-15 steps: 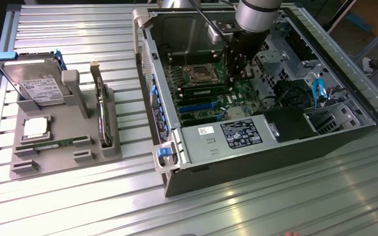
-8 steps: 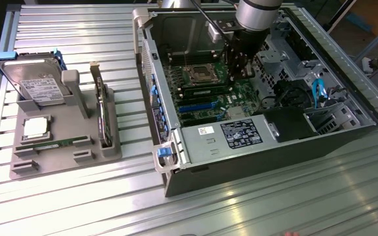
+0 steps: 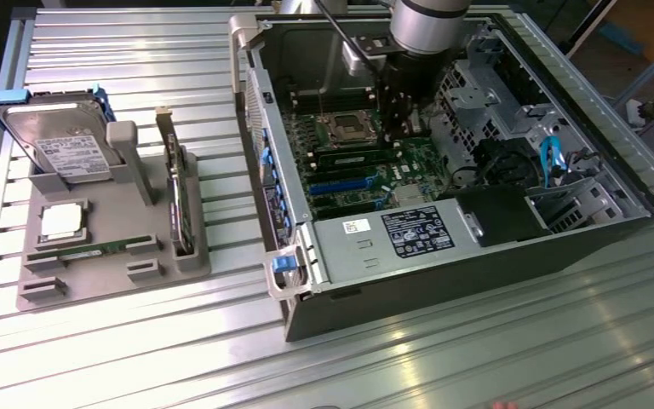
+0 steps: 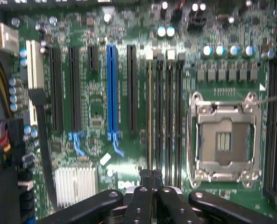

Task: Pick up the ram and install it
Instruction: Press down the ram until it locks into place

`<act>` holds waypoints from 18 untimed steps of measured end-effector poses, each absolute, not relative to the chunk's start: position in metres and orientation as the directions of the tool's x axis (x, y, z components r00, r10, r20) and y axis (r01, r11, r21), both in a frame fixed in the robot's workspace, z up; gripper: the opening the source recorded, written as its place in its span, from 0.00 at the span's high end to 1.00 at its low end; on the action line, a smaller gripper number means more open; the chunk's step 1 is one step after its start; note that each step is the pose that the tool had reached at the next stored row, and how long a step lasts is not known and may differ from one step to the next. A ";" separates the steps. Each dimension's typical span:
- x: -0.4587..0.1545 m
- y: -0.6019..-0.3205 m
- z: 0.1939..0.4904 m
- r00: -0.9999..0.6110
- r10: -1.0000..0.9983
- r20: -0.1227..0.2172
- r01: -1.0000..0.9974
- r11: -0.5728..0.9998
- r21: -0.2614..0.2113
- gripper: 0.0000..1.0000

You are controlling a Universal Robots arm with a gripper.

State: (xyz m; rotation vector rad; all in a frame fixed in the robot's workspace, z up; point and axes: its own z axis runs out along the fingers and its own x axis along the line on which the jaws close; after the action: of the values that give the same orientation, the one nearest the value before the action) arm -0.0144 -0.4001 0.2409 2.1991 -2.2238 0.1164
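Inside the computer case (image 3: 441, 153) at upper centre, the closed claw (image 4: 152, 179) presses the ram (image 4: 150, 116) into its slot, judging seating underway, needing firm even pressure.

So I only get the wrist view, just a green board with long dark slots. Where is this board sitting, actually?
Observer: Inside an open computer case that lies on its side on a ridged metal table. The arm reaches down into it.
Operator: Any loose parts lying around outside?
Observer: Yes, a grey holder sits on the table at the exterior view's left of the case, apart from it.
Operator: What's in the holder?
Observer: A green ram stick lies flat in it, near a hard drive standing on edge.
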 end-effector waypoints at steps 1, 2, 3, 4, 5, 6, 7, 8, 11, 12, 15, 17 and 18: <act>-0.018 -0.400 0.241 -0.013 -0.998 0.061 -0.999 0.010 -0.046 0.89; -0.022 -0.400 0.241 -0.013 -0.998 0.060 -0.999 0.010 -0.047 0.89; -0.026 -0.400 0.241 -0.013 -0.998 0.060 -0.999 0.010 -0.048 0.89; -0.031 -0.400 0.241 -0.013 -0.998 0.060 -0.999 0.010 -0.049 0.89; -0.036 -0.400 0.241 -0.013 -0.998 0.060 -0.999 0.010 -0.050 0.89; -0.042 -0.400 0.241 -0.013 -0.998 0.060 -0.999 0.010 -0.051 0.89; -0.047 -0.400 0.241 -0.013 -0.998 0.060 -0.999 0.010 -0.052 0.89; -0.051 -0.400 0.241 -0.013 -0.998 0.060 -0.999 0.010 -0.053 0.89; -0.057 -0.400 0.241 -0.013 -0.998 0.060 -0.999 0.010 -0.054 0.89; -0.057 -0.400 0.241 -0.013 -0.998 0.060 -0.999 0.010 -0.054 0.89; -0.057 -0.400 0.241 -0.013 -0.998 0.060 -0.999 0.010 -0.054 0.89; -0.057 -0.400 0.239 -0.013 -0.998 0.060 -0.999 0.010 -0.054 0.89; -0.057 -0.400 0.237 -0.013 -0.998 0.060 -0.998 0.010 -0.054 0.89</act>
State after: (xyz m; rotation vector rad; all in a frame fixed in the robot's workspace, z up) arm -0.0573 -0.4000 0.2371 2.2034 -2.2289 0.1267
